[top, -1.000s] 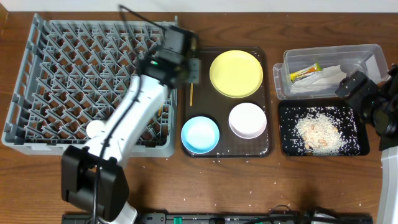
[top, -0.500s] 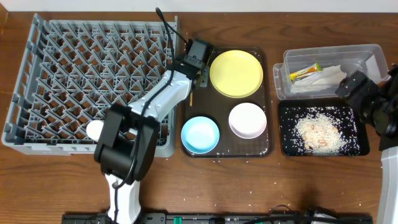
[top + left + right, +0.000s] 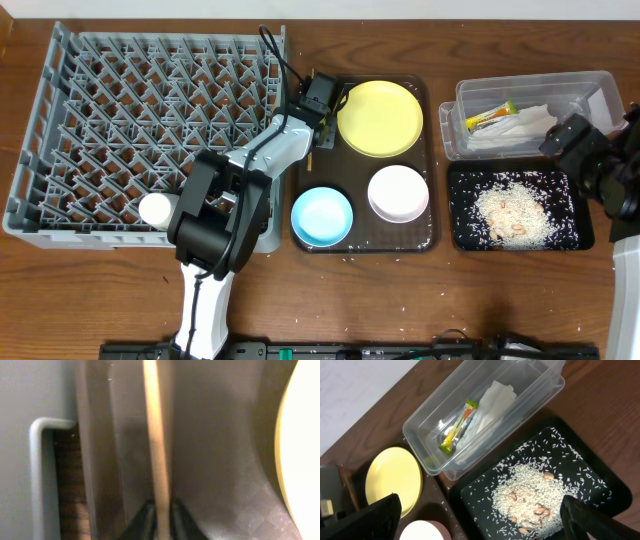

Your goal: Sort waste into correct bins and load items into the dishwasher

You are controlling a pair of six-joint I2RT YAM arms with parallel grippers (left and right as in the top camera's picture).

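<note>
My left gripper [image 3: 318,100] is at the left edge of the dark brown serving tray [image 3: 360,240], low over it. In the left wrist view its jaws [image 3: 161,517] are shut on a wooden chopstick [image 3: 155,435] that lies along the tray floor; it also shows overhead [image 3: 310,155]. The pale-yellow plate [image 3: 379,118], light-blue bowl [image 3: 322,216] and white bowl [image 3: 398,193] sit on that tray. A white cup [image 3: 155,208] is in the grey dish rack [image 3: 100,100]. My right gripper [image 3: 480,515] is open and empty above the bins.
The clear tub [image 3: 590,90] holds the white napkin [image 3: 515,125] and the wrapper [image 3: 492,117]. The black tray [image 3: 570,235] holds the rice scraps [image 3: 510,212].
My left arm has come down onto the chopstick. The right arm has not moved.
</note>
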